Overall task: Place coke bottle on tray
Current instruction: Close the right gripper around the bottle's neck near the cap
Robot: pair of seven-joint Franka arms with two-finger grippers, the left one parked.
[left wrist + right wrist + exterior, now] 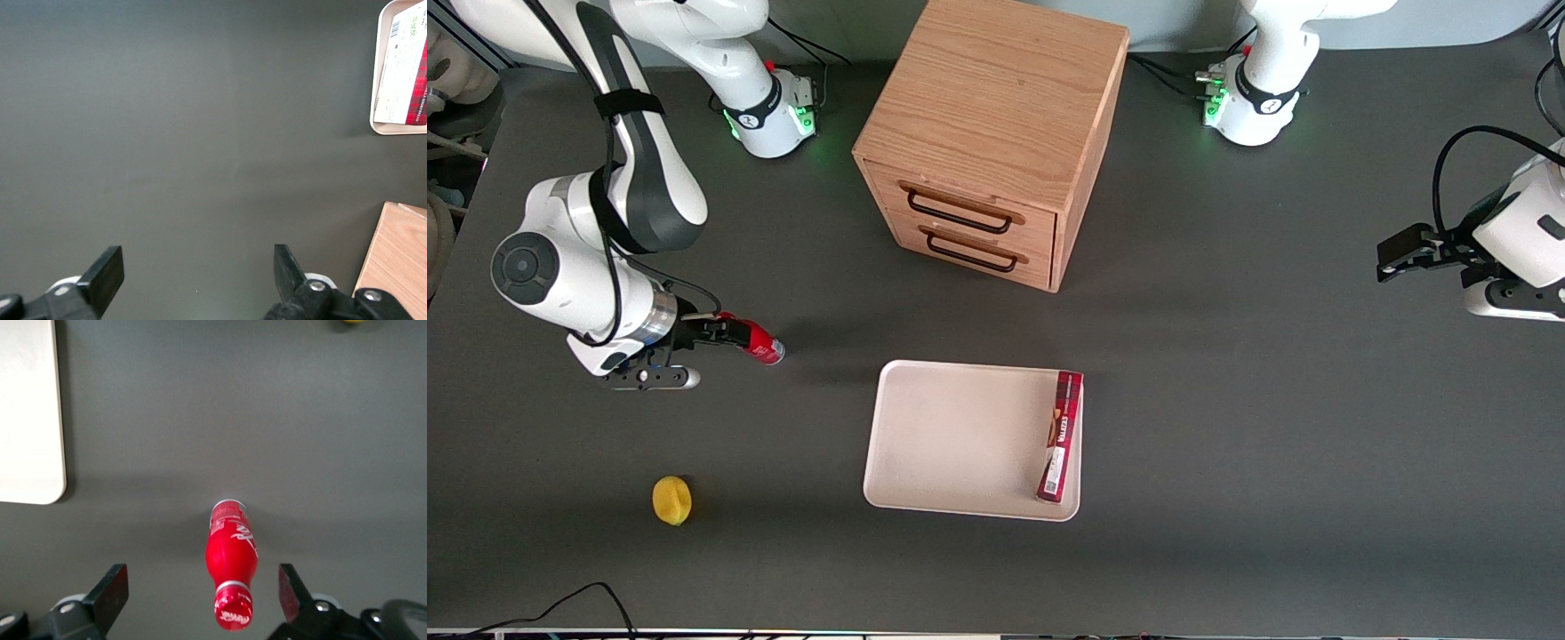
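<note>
The coke bottle (759,343) is small and bright red and lies on the dark table toward the working arm's end, apart from the tray. Its cap points at my gripper and its silvery base points toward the tray. My right gripper (732,332) is high over the table with its fingers wide open, touching nothing. In the right wrist view the bottle (231,560) lies between the open fingers of the gripper (202,581). The cream-white tray (951,436) lies in the middle of the table; its corner (27,420) shows in the wrist view.
A flat red box (1060,436) lies in the tray along the edge toward the parked arm. A wooden two-drawer cabinet (987,133) stands farther from the camera than the tray. A yellow lemon (671,500) lies nearer the camera than the bottle.
</note>
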